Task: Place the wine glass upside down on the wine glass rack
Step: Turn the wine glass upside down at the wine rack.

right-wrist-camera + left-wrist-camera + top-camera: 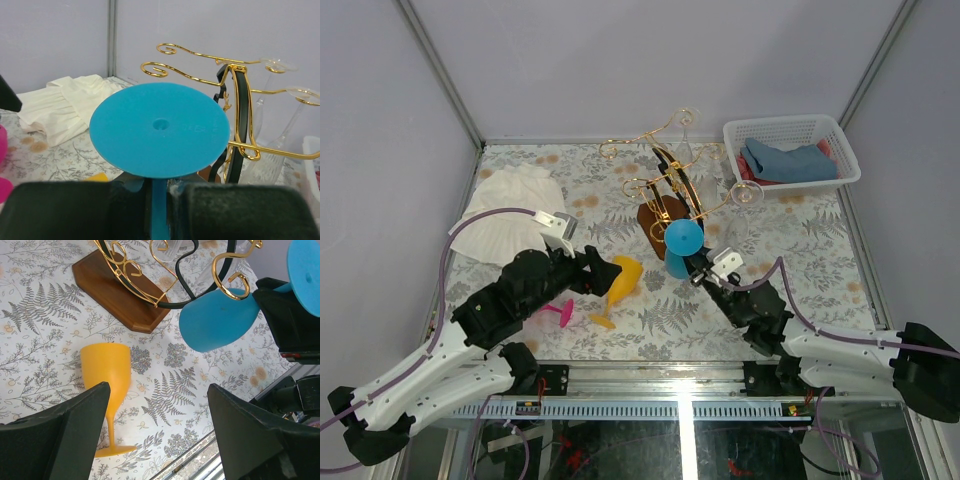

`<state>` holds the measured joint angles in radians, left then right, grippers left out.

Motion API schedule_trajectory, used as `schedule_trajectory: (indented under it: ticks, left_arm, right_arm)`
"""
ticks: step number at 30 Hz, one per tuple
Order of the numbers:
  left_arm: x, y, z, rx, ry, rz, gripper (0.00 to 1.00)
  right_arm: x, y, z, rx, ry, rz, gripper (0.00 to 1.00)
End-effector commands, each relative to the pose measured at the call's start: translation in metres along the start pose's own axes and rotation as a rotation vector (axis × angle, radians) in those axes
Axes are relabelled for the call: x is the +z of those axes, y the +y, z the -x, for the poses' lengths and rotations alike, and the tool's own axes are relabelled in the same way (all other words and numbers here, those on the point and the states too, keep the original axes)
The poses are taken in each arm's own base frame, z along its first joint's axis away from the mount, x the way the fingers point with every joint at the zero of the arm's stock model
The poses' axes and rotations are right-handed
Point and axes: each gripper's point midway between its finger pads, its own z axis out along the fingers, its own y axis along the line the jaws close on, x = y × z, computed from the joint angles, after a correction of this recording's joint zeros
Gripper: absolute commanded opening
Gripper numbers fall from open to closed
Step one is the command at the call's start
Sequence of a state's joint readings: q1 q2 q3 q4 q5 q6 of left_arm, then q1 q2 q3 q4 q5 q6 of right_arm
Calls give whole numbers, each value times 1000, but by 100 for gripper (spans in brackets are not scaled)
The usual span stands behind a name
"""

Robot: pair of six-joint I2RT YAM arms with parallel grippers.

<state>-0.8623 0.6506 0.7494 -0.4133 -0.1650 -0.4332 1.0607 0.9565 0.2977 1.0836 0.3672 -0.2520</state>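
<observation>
A blue wine glass (682, 240) is held upside down by its stem in my shut right gripper (705, 268), foot up. In the right wrist view its round foot (160, 127) fills the middle, with the stem pinched between my right gripper's (159, 192) pads. The blue bowl (217, 320) hangs beside the wine glass rack (670, 190), just under a gold wire curl (227, 277). The rack's brown base (117, 287) stands on the table. My left gripper (157, 387) is open above a yellow glass (106, 367) lying on the table, touching nothing.
Clear glasses (745, 192) hang from the rack's far arms (272, 65). A white basket (782, 124) with a blue cloth (790, 162) is at the back right. A white garment (510, 215) lies at the left. A pink glass (560, 312) lies by the left arm.
</observation>
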Motion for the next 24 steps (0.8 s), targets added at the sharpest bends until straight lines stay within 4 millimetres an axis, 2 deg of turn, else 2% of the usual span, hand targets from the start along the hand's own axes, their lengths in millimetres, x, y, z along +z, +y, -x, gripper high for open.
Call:
schedule_trajectory:
  ticks: [1,13,24]
  left_arm:
    - [1,-3,11,15,-49,-12,79]
    - [3,-2,11,19,-44,-8,79]
    - [3,-1,10,22,-42,-2,79]
  right_arm:
    - [16,-18,24,-10,-38,-95,0]
    - [33,-23,3,8,44,-98,0]
    - [47,-18,-11,32,78,-58,1]
